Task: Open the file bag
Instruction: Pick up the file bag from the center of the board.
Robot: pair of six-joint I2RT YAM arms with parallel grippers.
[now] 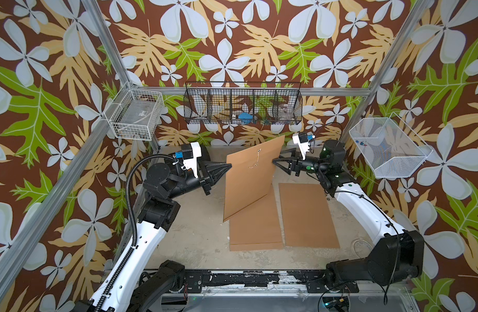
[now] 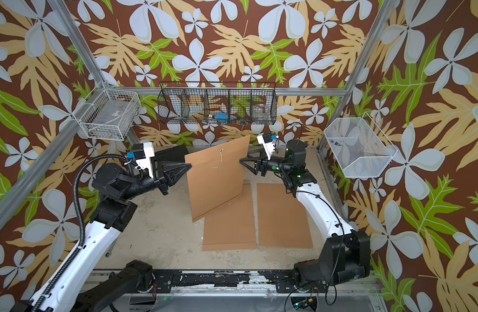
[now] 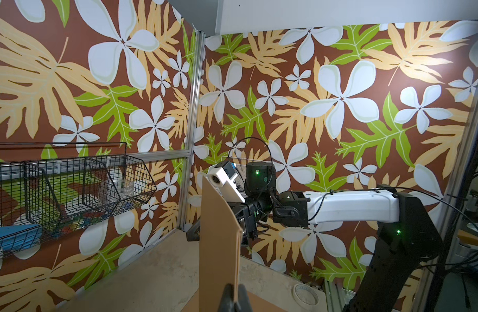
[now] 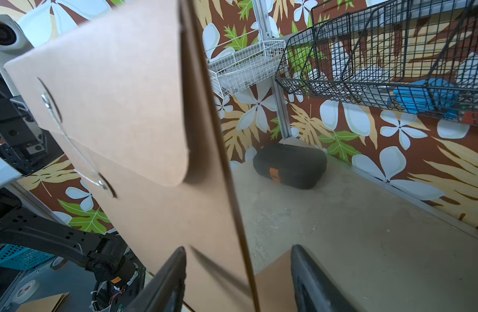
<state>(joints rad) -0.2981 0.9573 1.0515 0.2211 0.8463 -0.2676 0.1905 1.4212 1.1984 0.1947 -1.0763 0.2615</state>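
Right gripper (image 4: 237, 250) jaws apart, straddling bag (image 1: 252, 175) edge; left gripper (image 3: 235, 293) clamped on opposite edge, holding it upright. Flap (image 4: 124, 94) down; next probably free string (image 4: 75, 154), lift flap.

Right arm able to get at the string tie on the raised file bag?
Likely yes: left gripper pinches the brown paper file bag upright, its white string tie faces out uncovered, and right gripper has its jaws open at the bag's opposite edge.

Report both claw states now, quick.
Left claw: closed, pinching the upright file bag at its edge.
Right claw: open, jaws straddling the bag's opposite edge, not gripping it.
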